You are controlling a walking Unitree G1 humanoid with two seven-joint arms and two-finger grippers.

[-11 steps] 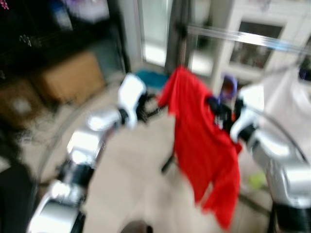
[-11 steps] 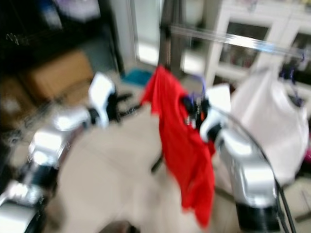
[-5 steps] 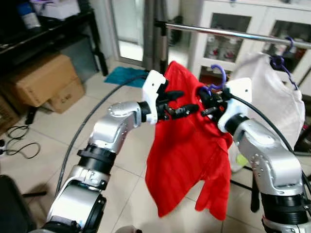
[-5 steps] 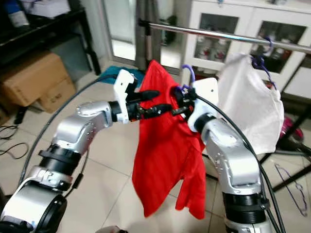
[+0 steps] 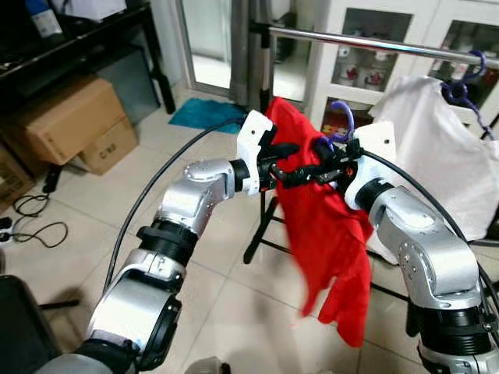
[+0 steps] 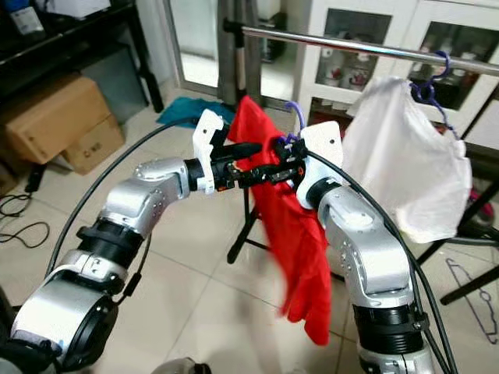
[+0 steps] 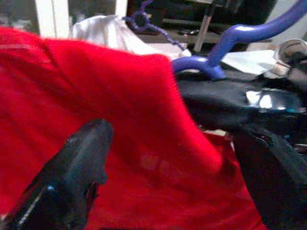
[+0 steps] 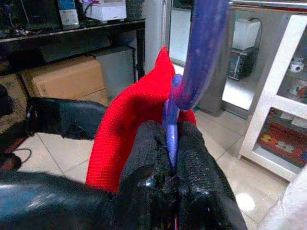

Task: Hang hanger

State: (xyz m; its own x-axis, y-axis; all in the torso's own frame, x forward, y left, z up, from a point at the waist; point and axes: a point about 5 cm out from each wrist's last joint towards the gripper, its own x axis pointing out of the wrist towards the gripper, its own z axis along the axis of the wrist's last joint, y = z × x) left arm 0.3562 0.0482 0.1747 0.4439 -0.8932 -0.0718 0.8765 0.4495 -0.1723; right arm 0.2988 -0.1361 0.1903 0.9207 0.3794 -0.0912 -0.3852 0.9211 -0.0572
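A red shirt [image 5: 327, 234] hangs on a purple hanger [image 5: 341, 118] in front of me, below the silver rail [image 5: 374, 43]. My right gripper [image 5: 331, 167] is shut on the purple hanger's stem [image 8: 169, 129] just under its hook. My left gripper [image 5: 292, 161] is open at the shirt's shoulder, close beside the right one. In the left wrist view its fingers [image 7: 76, 163] stand apart with red cloth [image 7: 96, 86] between them. The hanger's hook is off the rail, lower than it and nearer to me.
A white garment [image 5: 444, 148] hangs from another purple hanger [image 5: 460, 86] on the rail at the right. The rack's black legs [image 5: 261, 226] stand under the shirt. Cardboard boxes [image 5: 66, 125] and a black shelf [image 5: 78, 39] are at the left, with a white cabinet [image 5: 374, 74] behind.
The view has sharpened and shifted closer to the rail. The shirt's lower part has swung right and hangs narrower. Both grippers stay together at the hanger's neck.
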